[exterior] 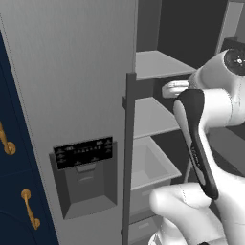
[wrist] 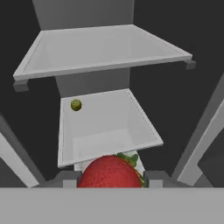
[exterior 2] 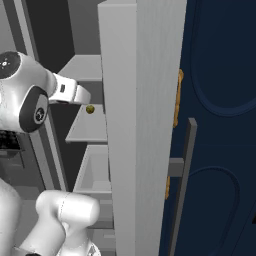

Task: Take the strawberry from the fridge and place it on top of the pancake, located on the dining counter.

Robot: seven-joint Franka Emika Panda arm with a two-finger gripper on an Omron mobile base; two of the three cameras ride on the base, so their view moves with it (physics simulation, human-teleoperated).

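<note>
Grey shelves [wrist: 105, 48] lined the inside of the fridge [exterior: 72, 72], whose door stood open beside navy cabinets with gold handles [exterior: 29, 208]. In the hand view the strawberry [wrist: 111, 172] sat right at the bottom, between the two dark fingertips [wrist: 65, 177] of the gripper [wrist: 111, 178], which were closed in against its sides and had hold of it. It was plump, glossy red and rounded, its green leafy cap [wrist: 129, 158] turned away from the hand toward the fridge's interior; its long axis could not be judged, since only the upper part showed. A small olive-green ball [wrist: 76, 105] rested on a shelf beyond it.
</note>
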